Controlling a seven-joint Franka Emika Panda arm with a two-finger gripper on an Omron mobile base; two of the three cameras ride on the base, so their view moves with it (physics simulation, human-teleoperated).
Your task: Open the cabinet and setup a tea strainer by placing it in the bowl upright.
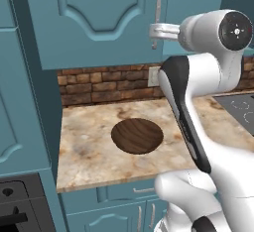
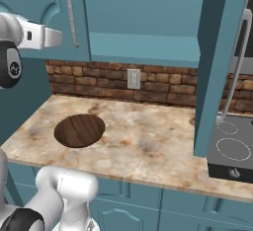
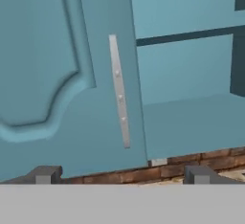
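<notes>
The cabinet's left door (image 1: 99, 13) is closed, with its long silver handle (image 3: 119, 91) straight ahead in the hand view. The right door (image 2: 217, 67) stands swung out over the counter, baring the cabinet's inside (image 3: 186, 74), where a shelf edge and bare teal walls show. My gripper (image 1: 155, 30) (image 2: 58, 37) (image 3: 122, 175) hovers just short of the left door's handle (image 2: 72, 18), open, with its fingertips (image 3: 44, 174) wide apart and nothing between them. The brown wooden bowl (image 1: 137, 135) (image 2: 79, 130) sits empty on the counter below. The tea strainer is out of view.
A marble counter (image 2: 148, 146) runs along a brick backsplash with a white outlet (image 2: 133, 78). A cooktop (image 2: 230, 151) lies at the right, under the swung-out door. A tall teal cabinet side (image 1: 25, 102) and a black oven (image 1: 20, 206) stand at the left.
</notes>
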